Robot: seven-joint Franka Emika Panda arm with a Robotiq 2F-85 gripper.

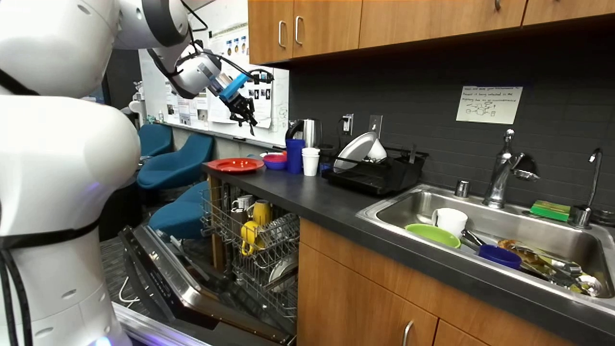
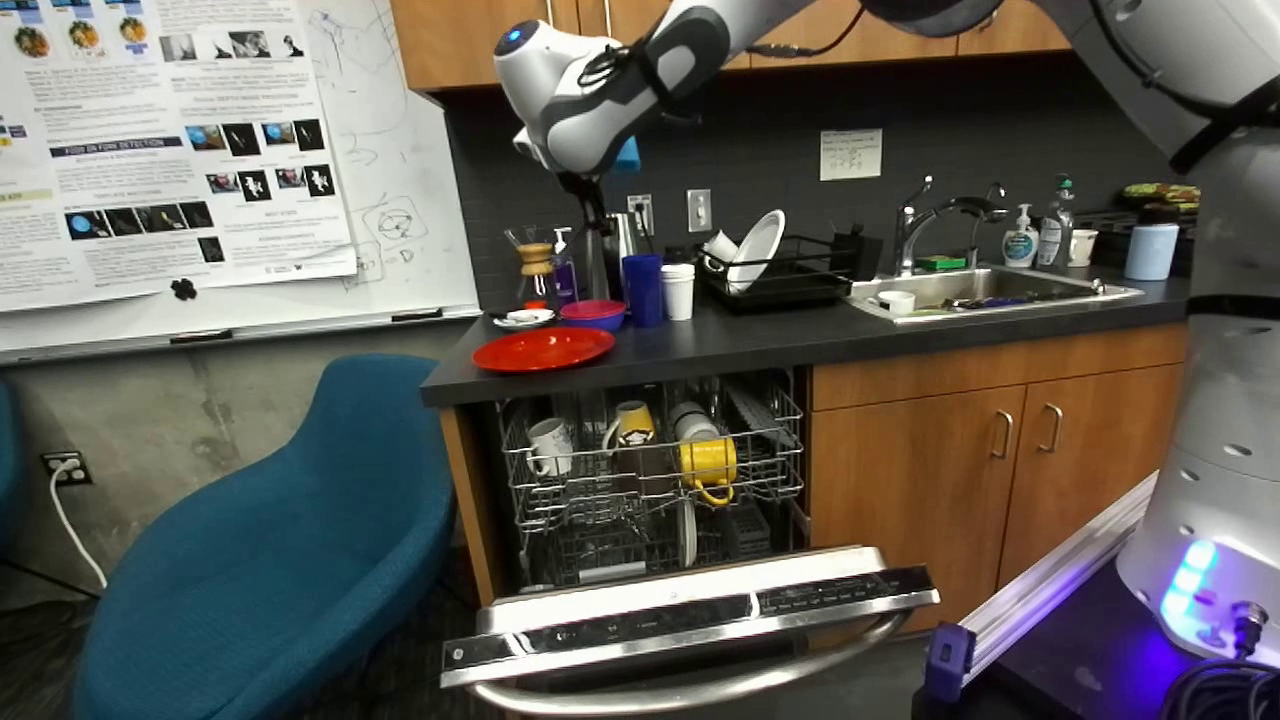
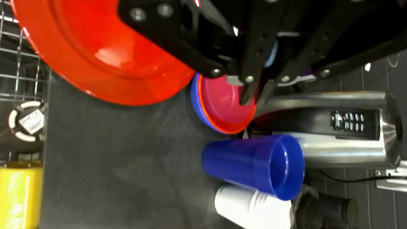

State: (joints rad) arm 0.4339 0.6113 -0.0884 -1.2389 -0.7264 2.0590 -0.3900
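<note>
My gripper (image 3: 253,102) points down above the back left end of the counter; it also shows in both exterior views (image 1: 252,129) (image 2: 598,218). Its fingers are drawn together, with a thin gap and nothing seen between them. In the wrist view the fingertips overlap the right edge of a pink-red bowl (image 3: 219,101), nested in a blue bowl (image 3: 197,101). In an exterior view the gripper is apart from and above these bowls (image 2: 592,310). A red plate (image 3: 127,86) lies beside them. A tall blue cup (image 3: 235,159) and stacked white cups (image 3: 241,205) stand nearby.
A steel kettle (image 3: 356,149) stands behind the cups. A black dish rack (image 1: 375,178) holds white dishes beside the sink (image 1: 375,211). Below the counter, the dishwasher door (image 2: 690,620) hangs open; its upper rack (image 2: 580,500) holds mugs. Wooden cabinets (image 1: 326,24) hang above.
</note>
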